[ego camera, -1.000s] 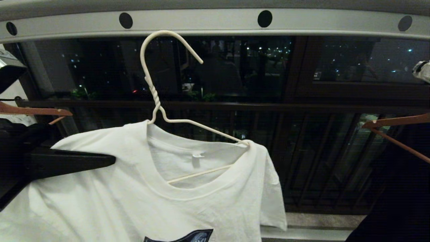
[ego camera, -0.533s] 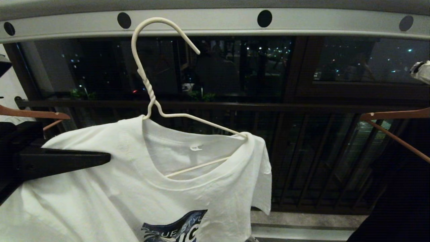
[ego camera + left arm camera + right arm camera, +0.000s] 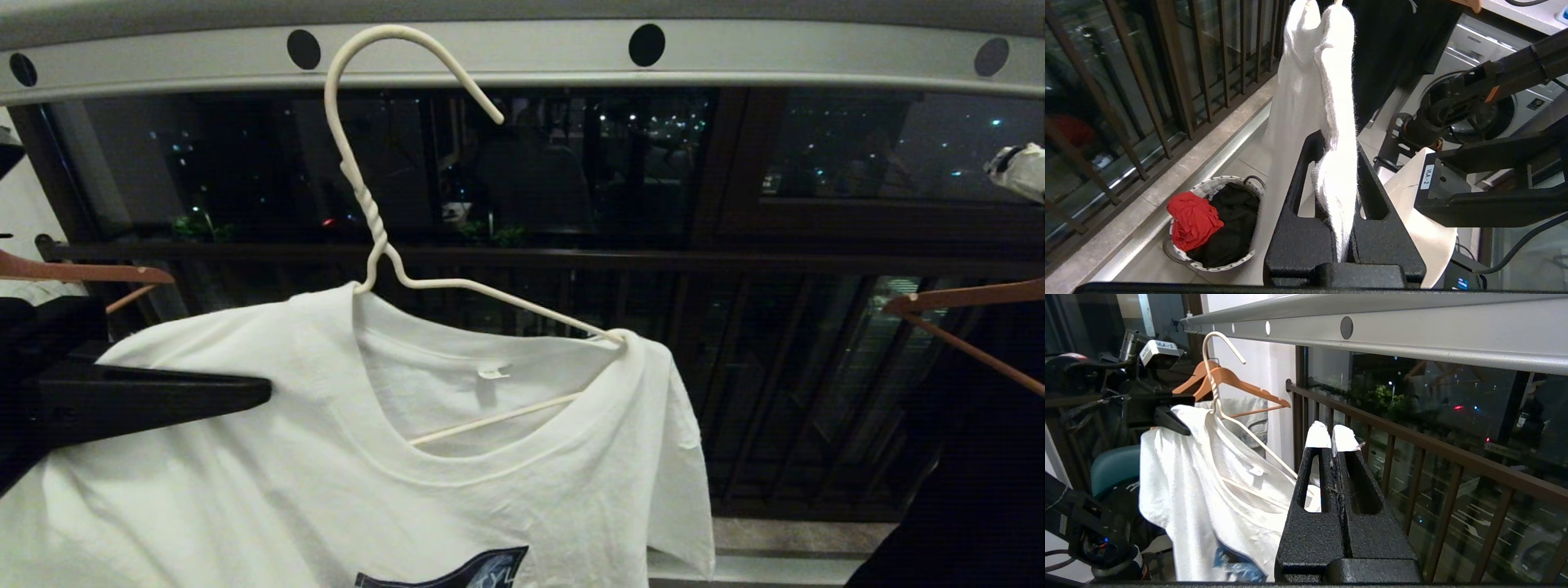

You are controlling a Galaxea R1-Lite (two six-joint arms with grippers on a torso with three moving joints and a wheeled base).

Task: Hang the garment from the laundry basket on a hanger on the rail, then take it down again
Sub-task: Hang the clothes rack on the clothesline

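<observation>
My left gripper (image 3: 245, 392) pinches the T-shirt (image 3: 343, 457) on the hanger (image 3: 384, 237), which tilts down rightward, hook before the rail (image 3: 522, 53). My right gripper (image 3: 1331, 437) is closed, empty. The chest print is cut off.

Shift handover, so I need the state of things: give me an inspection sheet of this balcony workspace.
Surface: tiled floor, no table.
Job's things: T-shirt on white wire hanger, hook in front of the rail, not clearly hung; laundry basket on the floor.
Clutter: red cloth and dark cloth in the basket.
Grippers: left gripper shut on the T-shirt's shoulder; right gripper shut, empty.
Cables: black cable.
Surroundings: wooden hangers, balcony railing.
</observation>
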